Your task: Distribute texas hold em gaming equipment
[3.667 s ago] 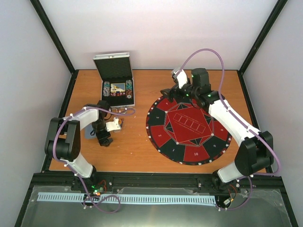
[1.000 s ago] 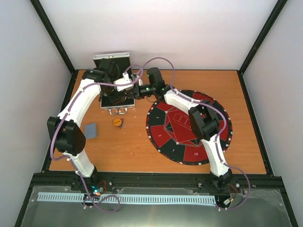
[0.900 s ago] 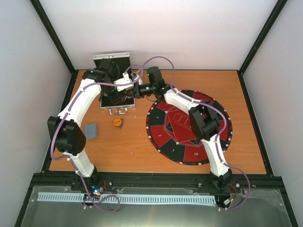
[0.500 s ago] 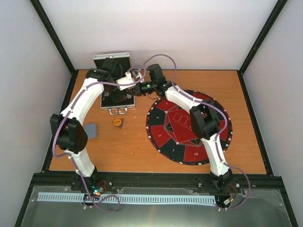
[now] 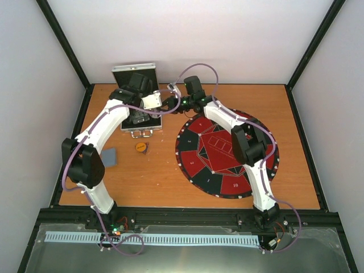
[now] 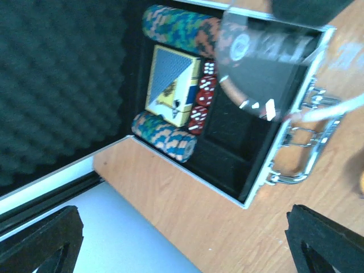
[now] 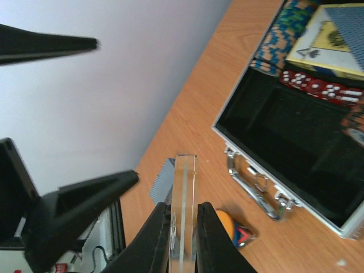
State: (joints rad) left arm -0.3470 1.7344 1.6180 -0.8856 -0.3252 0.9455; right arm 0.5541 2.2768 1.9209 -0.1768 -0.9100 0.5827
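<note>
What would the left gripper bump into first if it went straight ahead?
Probably the inside of the open case. Depth is unclear, so the left gripper, open now, might clip the case's rim instead.

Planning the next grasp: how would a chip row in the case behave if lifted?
The chip row is separate discs stacked sideways, so it probably scatters unless squeezed endwise. Round rims suggest loose chips would roll.

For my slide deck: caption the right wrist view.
Right gripper clamps a clear plastic disc near the open case holding chips, cards and dice.
</note>
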